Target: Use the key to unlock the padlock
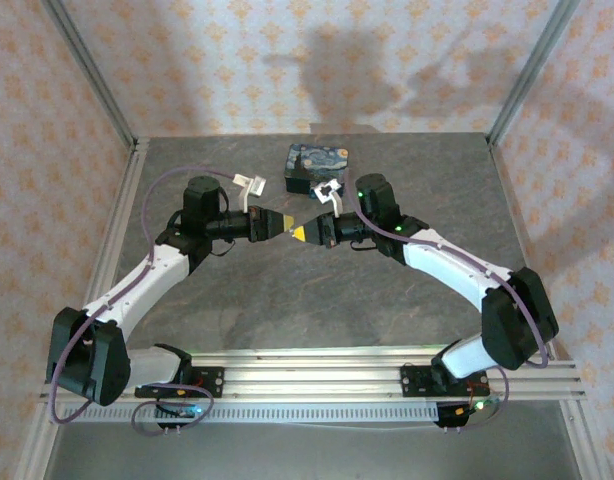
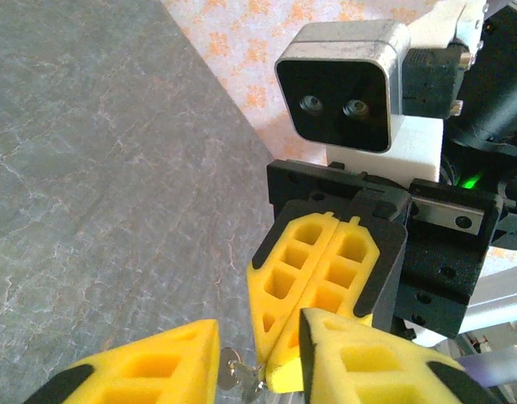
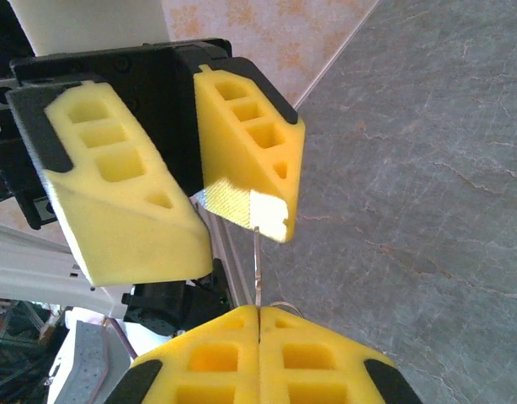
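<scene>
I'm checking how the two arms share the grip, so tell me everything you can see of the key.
The key is a thin piece of silvery metal, seen edge-on in the right wrist view. It stands out of the right gripper, whose yellow foam jaws are shut on it, a thin wire ring beside them. Its free end lies between the left gripper's parted jaws; contact there is unclear.

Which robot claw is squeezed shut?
The right gripper: its yellow fingers press flat together, pinching the thin metal key. The left gripper is open, with a gap between its tips.
</scene>
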Controlling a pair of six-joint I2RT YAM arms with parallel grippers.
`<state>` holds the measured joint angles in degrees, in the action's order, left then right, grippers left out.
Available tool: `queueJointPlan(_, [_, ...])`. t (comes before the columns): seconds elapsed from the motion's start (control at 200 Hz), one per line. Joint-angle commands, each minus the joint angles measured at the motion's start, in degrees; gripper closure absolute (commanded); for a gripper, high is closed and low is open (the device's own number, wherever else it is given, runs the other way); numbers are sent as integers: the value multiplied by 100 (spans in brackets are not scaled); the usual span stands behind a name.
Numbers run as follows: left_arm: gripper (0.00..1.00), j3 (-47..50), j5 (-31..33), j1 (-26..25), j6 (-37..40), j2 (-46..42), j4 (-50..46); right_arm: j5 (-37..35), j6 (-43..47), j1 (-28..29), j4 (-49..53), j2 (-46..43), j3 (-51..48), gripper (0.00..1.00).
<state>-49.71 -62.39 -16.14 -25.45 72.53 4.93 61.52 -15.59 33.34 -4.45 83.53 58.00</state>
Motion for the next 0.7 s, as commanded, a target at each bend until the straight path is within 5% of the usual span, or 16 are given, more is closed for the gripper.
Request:
queueJointPlan(0.0, [73,14,-149,16,128,-5,-65,60,-58,47,-343,15,169,100])
queueJointPlan(0.235, [78,14,-135,14,130,-17,-124,-16,-107,41,-398,49,173,100])
queueJointPlan(0.42, [100,-36,-101,15,204,-21,-253,-126,-111,44,-373,82,172,100])
queueJointPlan(0.636, [100,-314,317,6,856,-232,-1155,-624,-103,32,-285,-6,116,100])
queueJointPlan(0.691, [100,-501,506,7,1211,-297,-1680,-817,-80,22,-184,-116,83,92])
